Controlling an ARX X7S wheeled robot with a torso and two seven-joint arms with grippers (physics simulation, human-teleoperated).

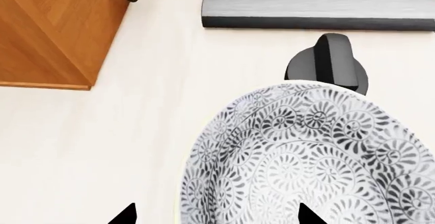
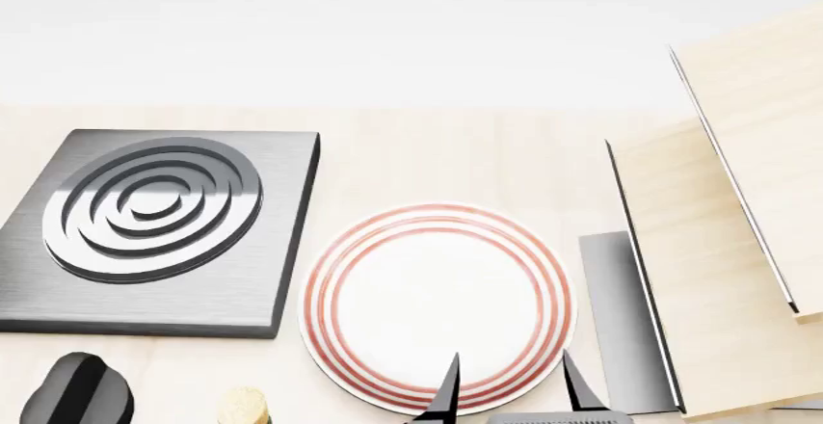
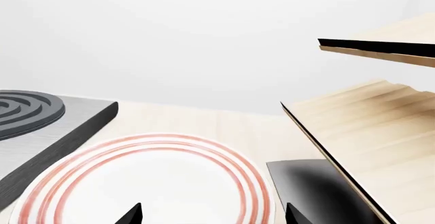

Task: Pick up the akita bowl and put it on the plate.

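Patterned akita bowl (image 1: 309, 155) sits between the left tool's (image 1: 216, 215) spread tips.

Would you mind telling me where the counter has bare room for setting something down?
The plate holds nothing. Bare counter runs behind the burner and plate toward the wall, and beside the akita bowl toward the wooden cabinet. It is crowded between bowl, knob and burner.
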